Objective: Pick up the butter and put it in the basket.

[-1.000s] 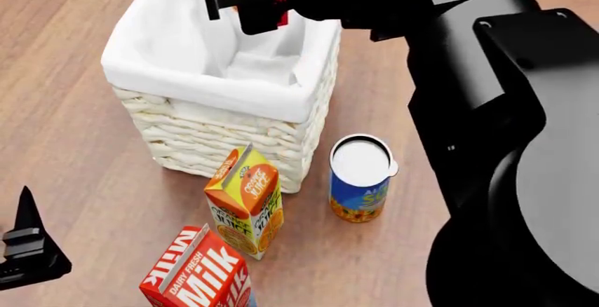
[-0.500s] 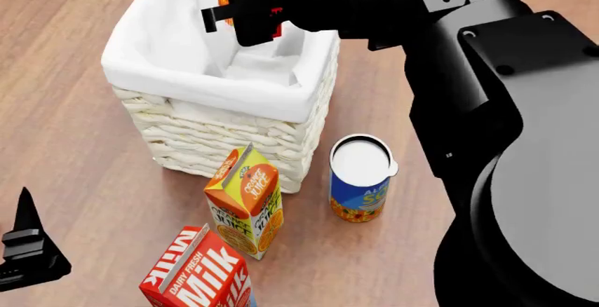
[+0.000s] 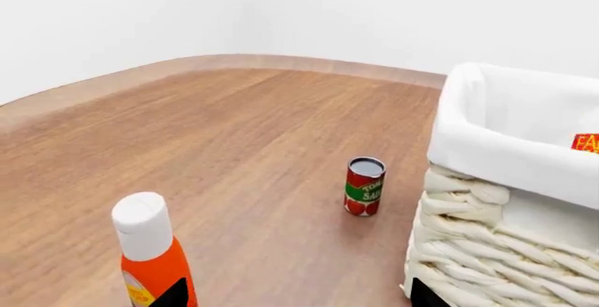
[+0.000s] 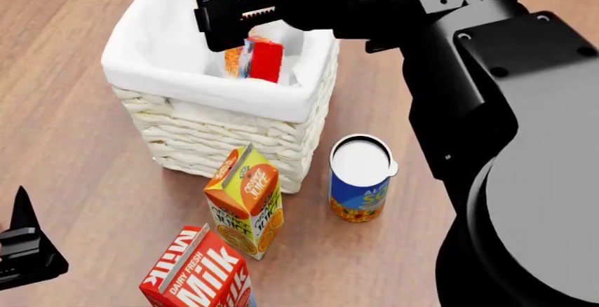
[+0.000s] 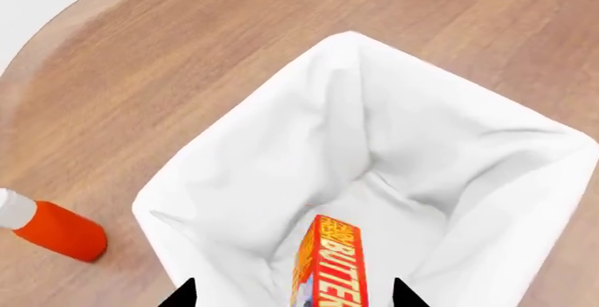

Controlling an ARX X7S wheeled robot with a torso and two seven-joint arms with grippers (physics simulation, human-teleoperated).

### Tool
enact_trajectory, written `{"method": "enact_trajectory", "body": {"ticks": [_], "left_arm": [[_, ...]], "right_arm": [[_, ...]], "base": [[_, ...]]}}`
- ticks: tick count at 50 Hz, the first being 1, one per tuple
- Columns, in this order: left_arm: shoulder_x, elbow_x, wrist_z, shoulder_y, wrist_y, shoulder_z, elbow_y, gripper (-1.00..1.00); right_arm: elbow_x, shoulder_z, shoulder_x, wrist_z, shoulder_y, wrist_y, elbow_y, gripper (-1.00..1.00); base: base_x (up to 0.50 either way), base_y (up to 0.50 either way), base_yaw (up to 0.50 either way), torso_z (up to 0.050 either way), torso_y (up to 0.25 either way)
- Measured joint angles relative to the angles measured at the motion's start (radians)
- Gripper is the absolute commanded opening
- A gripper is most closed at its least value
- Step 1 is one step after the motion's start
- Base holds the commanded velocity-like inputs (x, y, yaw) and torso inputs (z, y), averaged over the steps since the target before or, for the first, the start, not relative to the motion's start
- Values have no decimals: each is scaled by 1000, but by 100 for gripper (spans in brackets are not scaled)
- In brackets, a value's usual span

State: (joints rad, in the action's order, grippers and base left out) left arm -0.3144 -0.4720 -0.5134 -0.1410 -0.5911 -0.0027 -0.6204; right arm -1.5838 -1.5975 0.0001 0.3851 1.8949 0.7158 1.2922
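**With the butter let go, it sits inside the basket**

Left wrist view: the basket (image 3: 506,181) stands on the wooden floor, near a small red can (image 3: 364,186) and an orange bottle (image 3: 150,254). This gripper's fingers cannot be judged.

Head view: the right gripper (image 4: 229,7) hangs over the basket, fingers spread and empty. The butter (image 4: 255,59) stands on edge inside, probably dropped there. The left gripper (image 4: 24,247) idles aside.

Right wrist view: the butter rests against the white liner (image 5: 374,132), clear of both fingertips.

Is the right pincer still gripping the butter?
No: the butter sits loose inside the basket, below the open right pincer.
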Motion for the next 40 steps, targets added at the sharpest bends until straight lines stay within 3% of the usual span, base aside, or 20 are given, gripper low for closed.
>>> {"method": "enact_trajectory", "body": {"ticks": [20, 33, 40], "left_arm": [[-6, -6, -2, -1, 9, 2, 3, 100], [-11, -8, 0, -2, 18, 3, 8, 100], [-13, -9, 0, -2, 23, 4, 9, 100]], "right_arm": [[25, 26, 0, 0, 14, -113, 1, 100], [75, 46, 11, -36, 5, -360, 0, 100], [105, 65, 96, -139, -4, -522, -150, 100]], "base": [[0, 0, 0, 0, 0], [0, 0, 0, 0, 0], [0, 0, 0, 0, 0]]}}
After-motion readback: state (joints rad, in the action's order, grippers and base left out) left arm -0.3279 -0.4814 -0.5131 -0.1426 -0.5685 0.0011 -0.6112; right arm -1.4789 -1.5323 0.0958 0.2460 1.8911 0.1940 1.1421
